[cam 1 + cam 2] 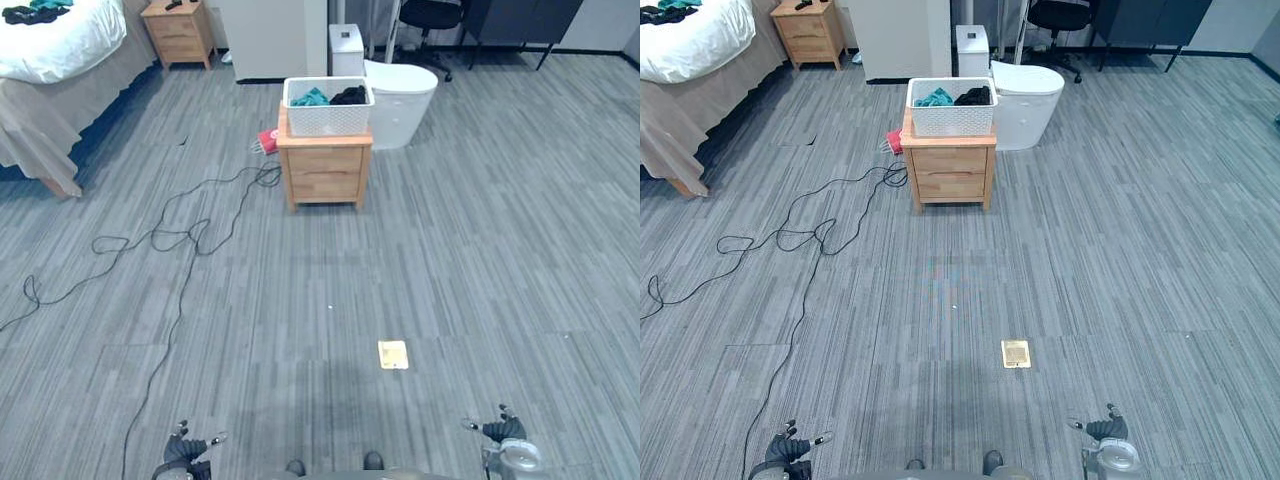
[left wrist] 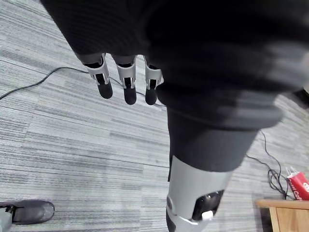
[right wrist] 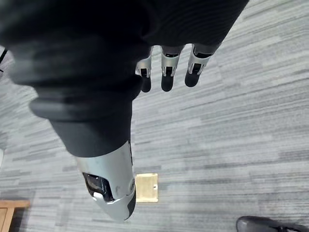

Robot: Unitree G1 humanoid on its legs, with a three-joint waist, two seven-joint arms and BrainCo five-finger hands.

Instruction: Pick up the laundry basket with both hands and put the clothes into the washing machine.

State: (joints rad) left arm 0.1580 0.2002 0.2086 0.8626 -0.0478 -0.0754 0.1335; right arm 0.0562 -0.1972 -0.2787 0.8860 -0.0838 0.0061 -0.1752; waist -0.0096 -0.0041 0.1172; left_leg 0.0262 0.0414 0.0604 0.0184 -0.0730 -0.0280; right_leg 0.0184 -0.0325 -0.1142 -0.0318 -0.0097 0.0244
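**A:** White lattice plastic: that's the laundry basket (image 1: 328, 107). It sits on top of the wooden bedside cabinet (image 1: 324, 172), with a teal garment (image 1: 310, 97) and a black garment (image 1: 349, 95) inside.

**B:** And the hands?

**A:** Both are well apart from the cabinet, low at the robot's sides. The left hand (image 1: 186, 449) hangs with its fingers (image 2: 124, 84) straight and loose, with nothing in them. The right hand (image 1: 504, 431) is the same, its fingers (image 3: 165, 72) extended and empty.

**B:** So which step is this?

**A:** The approach, I'd say. No part of the pick-up has begun. A brass floor plate (image 1: 393, 354) lies between the robot and the cabinet.

**B:** What does the next move call for?

**A:** It needs to walk up square to the cabinet's front. Then it should raise both arms together and take the basket by its two opposite ends, so it lifts level and the clothes stay in. The white rounded thing (image 1: 400, 100) just behind the cabinet, off its right corner, is a toilet, not the washer.
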